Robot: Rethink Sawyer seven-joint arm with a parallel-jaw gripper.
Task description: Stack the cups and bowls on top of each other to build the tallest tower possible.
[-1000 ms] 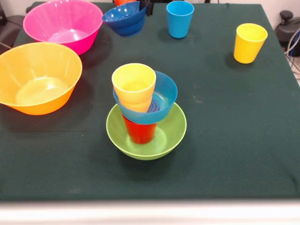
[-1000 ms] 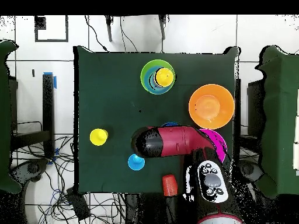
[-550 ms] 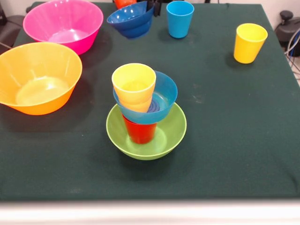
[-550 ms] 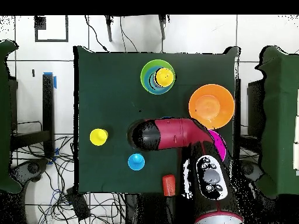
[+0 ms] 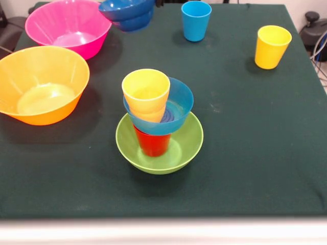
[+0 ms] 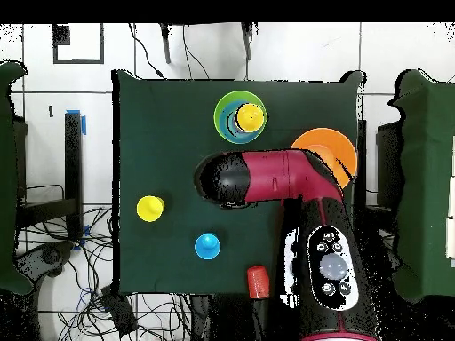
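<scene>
- While the dark blue glossy plastic bowl (image 5: 127,13) hangs clear of the cloth at the far edge of the front view, beside the large pink plastic bowl (image 5: 69,25), the gripper carrying it is out of frame there and is hidden beneath the red and black arm (image 6: 267,178) in the overhead view; it is closed on the bowl, but how wide it stands cannot be told.
- Tower (image 5: 158,122): a medium green plastic bowl (image 5: 181,153) at the base on the dark green cloth-covered table (image 5: 245,138), a red plastic cup (image 5: 152,144) standing in it, a small light blue plastic bowl (image 5: 181,102) tilted on that cup, and a yellow plastic cup (image 5: 146,92) on top, upright but off-centre.
- Loose pieces: a large yellow-orange plastic bowl (image 5: 41,84), a light blue plastic cup (image 5: 195,19) and a second yellow plastic cup (image 5: 272,46), all well apart from the tower.
- Handling (judged): these pieces look light, stiff and slick, so a rim pinch should suit the thin walls, yet slipping or swinging is likely.
- Risk (judged): the tilted column would tolerate little sideways push; a bowl lowered onto the top cup should come down level and centred.
</scene>
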